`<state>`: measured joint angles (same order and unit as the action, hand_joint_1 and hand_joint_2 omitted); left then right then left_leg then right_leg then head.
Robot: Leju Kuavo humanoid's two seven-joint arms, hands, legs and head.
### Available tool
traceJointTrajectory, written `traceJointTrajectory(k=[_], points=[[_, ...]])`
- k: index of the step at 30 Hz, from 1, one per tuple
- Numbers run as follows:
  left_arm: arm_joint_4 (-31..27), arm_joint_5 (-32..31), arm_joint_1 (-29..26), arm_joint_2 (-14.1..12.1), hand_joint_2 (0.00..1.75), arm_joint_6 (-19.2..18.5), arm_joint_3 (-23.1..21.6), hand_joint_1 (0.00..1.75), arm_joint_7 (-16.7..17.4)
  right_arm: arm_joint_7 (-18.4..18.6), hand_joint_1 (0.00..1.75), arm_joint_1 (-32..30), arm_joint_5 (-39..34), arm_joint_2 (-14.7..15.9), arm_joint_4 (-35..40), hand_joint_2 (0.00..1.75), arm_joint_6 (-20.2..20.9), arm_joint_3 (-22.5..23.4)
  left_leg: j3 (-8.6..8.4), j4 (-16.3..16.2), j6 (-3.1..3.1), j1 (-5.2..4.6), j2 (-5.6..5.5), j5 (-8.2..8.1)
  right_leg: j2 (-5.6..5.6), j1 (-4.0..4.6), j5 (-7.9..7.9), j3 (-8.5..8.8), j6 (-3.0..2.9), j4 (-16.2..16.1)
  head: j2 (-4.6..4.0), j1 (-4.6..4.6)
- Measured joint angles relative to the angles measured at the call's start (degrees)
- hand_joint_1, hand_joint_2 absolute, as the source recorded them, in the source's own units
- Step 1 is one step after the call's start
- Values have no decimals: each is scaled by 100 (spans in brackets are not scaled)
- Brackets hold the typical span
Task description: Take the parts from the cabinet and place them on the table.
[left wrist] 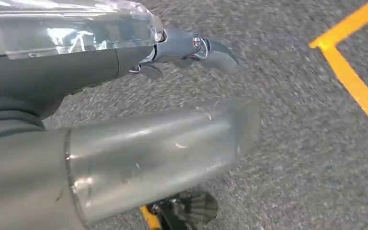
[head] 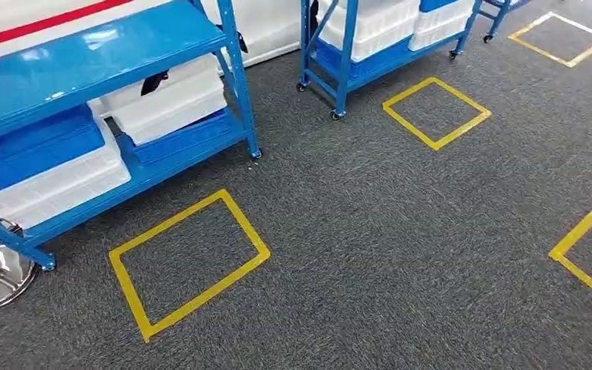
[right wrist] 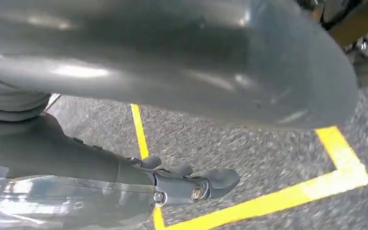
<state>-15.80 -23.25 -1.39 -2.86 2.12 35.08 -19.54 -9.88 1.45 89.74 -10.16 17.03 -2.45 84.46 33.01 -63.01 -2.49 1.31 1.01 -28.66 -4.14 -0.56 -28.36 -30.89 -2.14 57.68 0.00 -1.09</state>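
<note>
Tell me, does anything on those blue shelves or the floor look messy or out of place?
Nothing is spilled or broken. One oddity: on the nearest blue rack, a white bin sits slightly askew and has something small and dark sticking out at its top edge.

Three blue shelf racks (head: 85, 69) (head: 370, 54), four yellow floor squares (head: 189, 262) (head: 436, 112) (head: 561, 38) (head: 590, 250), several white bins (head: 173, 96).

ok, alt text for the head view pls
A blue shelving rack holding white bins and blue bins stands on grey carpet, yellow tape squares marked before it. A second rack stands further back.
</note>
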Motion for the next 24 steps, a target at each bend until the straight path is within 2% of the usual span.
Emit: traceJointTrajectory(k=[1,2,3,5,6,7,8,9,10,11,12,13,14,15,16,17,19,20,21,22,23,24], points=[[0,-22,7,0,0,-7,15,0,-13,0,0,0,0,0,-7,0,0,-2,-250,433,14,-2,218,139,-58,7,-20,18,29,11,0,-7],[0,-55,25,9,0,-22,37,0,-40,0,0,-3,0,-2,-9,0,0,0,-285,564,70,-53,347,93,-109,49,-54,25,77,42,0,-11],[0,-118,27,20,0,-30,61,0,-72,0,0,1,0,-2,-15,0,0,0,-261,561,122,-59,247,112,-155,42,-58,42,100,38,0,37],[0,-229,-1,52,0,-59,96,0,-125,0,0,25,0,-2,-18,0,0,0,-236,547,182,-88,140,102,-256,18,-56,79,164,18,0,33],[0,-271,-5,66,0,-81,116,0,-129,-2,0,46,0,-2,-18,0,0,0,-261,608,243,-60,72,140,-316,34,-74,111,209,17,0,39],[0,-324,-10,98,0,-92,140,0,-131,-2,0,41,0,-2,-18,0,0,0,-314,641,278,-33,31,177,-143,-18,-154,104,240,101,0,39],[0,-372,-5,112,0,-101,175,0,-125,-2,0,35,0,-2,-18,0,0,0,-295,648,318,-33,-21,191,127,-20,-350,-12,247,335,0,63],[0,-420,11,127,0,-112,219,0,-123,-2,0,31,0,-2,-18,0,0,0,-269,642,342,-34,-67,205,266,-23,-602,-216,248,760,0,81],[0,-450,24,153,0,-118,243,0,-120,0,0,22,0,-4,-20,0,4,0,-256,642,349,-41,-127,209,335,-22,-815,-431,253,1213,0,83],[0,-464,28,179,0,-122,258,0,-109,0,0,11,0,-4,-22,0,7,0,-245,637,353,-54,-200,212,370,-19,-952,-638,257,1627,0,85],[0,-503,24,196,0,-129,273,0,-103,0,0,1,0,-7,-22,0,7,0,-244,632,353,-59,-274,211,381,-20,-924,-723,251,1771,0,85],[0,-525,21,212,0,-133,297,0,-85,2,0,0,0,-7,-22,0,7,0,-253,625,351,-62,-358,209,391,-20,-736,-674,242,1625,0,83],[0,-562,22,221,0,-133,341,0,-59,4,0,-1,0,-7,-22,0,7,0,-262,615,343,-62,-440,205,415,-20,-481,-526,225,1282,0,85],[0,-593,23,230,0,-133,378,0,-37,4,0,-1,0,-7,-22,0,7,2,-269,598,329,-61,-518,195,490,-21,-197,-314,201,799,0,85],[0,-634,27,249,0,-133,402,0,-18,4,0,-12,0,-4,-22,0,7,4,-267,582,311,-59,-580,183,683,-23,36,-108,173,325,0,92],[2,-653,35,269,0,-136,420,0,-2,9,0,-19,0,0,-22,0,9,7,-234,554,278,-87,-632,165,951,-31,-44,-35,152,143,0,87],[2,-757,48,282,0,-135,468,0,24,7,0,-6,0,-2,-22,0,20,7,-189,547,205,-55,-754,182,813,-7,-32,-36,157,112,0,87],[2,-794,39,291,0,-138,488,0,33,7,0,-6,2,-2,-22,0,28,7,-177,564,164,-41,-817,196,766,11,-36,-28,132,113,0,87],[4,-817,25,304,0,-138,496,0,35,4,0,9,7,-2,-22,0,33,7,-156,572,117,-37,-887,202,691,-12,-14,-10,90,68,0,90],[4,-837,22,299,0,-135,503,0,44,2,0,19,7,-35,-24,0,35,7,-158,508,104,-20,-791,152,588,-46,17,16,46,14,0,89],[7,-846,20,315,0,-136,505,0,46,2,0,12,9,-31,-20,0,37,7,-66,319,88,-62,-473,12,544,-40,16,31,7,-10,0,65],[7,-846,42,308,0,-136,507,0,46,-2,0,-3,9,-31,-20,0,35,9,131,-74,65,-60,-295,-221,451,-31,8,30,-21,-11,0,11]])
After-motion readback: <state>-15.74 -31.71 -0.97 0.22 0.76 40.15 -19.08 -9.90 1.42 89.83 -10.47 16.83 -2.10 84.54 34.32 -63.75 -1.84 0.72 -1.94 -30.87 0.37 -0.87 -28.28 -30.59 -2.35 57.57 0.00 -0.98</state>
